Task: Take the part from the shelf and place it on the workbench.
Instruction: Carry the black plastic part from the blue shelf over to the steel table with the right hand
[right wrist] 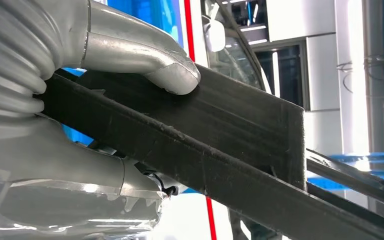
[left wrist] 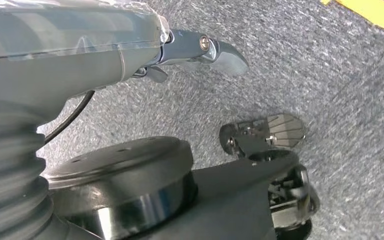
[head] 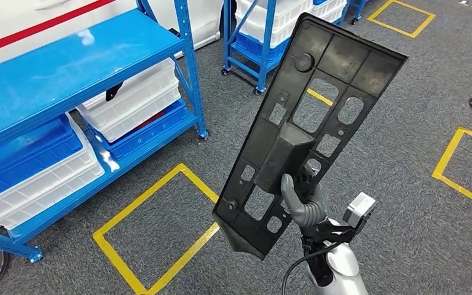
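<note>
Holding: my right hand (head: 304, 203) grips the part (head: 310, 117), a flat black plastic panel with cut-out openings, lifted clear of the shelf (head: 67, 67) and over the grey carpet floor (head: 418, 184).
Right hand state: closed on the part near its lower end; in the right wrist view the thumb (right wrist: 145, 60) presses one face of the panel and the fingers wrap under it.
Left hand state: the left hand (left wrist: 200, 50) hangs over the carpet holding nothing; its fingers are spread open.
Part location: in the air in front of me, right of the blue shelf and its white bins (head: 135, 98), touching nothing but my right hand.
Long axis: the panel stands nearly upright, tilted so that its top end leans up and to the right, away from me; the pointed lower corner hangs just below my grip.
Facing: the ribbed face with the raised central block is turned toward the head camera.
Nearer arm: the right, already carrying the part; the left hangs at my side.
Surface: I see no workbench, so I judge a turn or walk is needed before placing.
Task stage: pick-up done, judged from the grip; placing not yet done.
Risk: the grip sits low on a long panel, so I judge it could swing or twist.
</note>
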